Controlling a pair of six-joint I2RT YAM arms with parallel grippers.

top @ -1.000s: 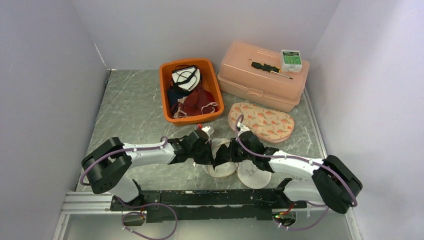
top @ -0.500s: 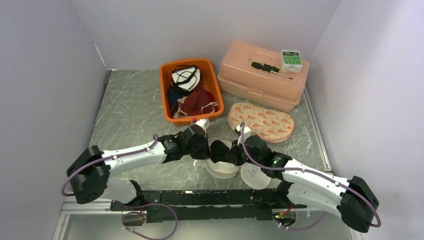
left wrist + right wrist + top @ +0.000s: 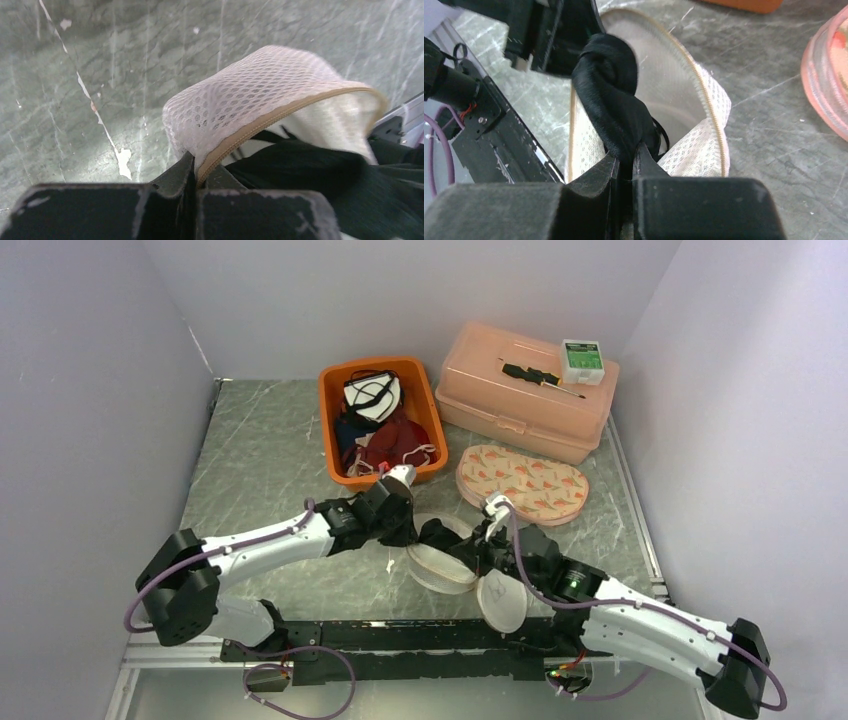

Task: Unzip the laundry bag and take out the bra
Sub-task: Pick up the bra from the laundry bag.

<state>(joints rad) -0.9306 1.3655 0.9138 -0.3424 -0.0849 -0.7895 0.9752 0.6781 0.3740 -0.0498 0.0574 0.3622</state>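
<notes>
Left wrist view: the left gripper (image 3: 196,167) has its fingers together, pinching the zip edge of the mesh bag (image 3: 240,95). The bag arches up just beyond the tips, and the black bra (image 3: 310,175) lies at its mouth beside them. Right wrist view: the right gripper (image 3: 626,156) is clamped on the bra, whose twisted strand runs from the tips out of the open bag. Top view alone: both grippers are close together above the table (image 3: 270,470), with an orange bin (image 3: 330,430) beyond the left one.
</notes>
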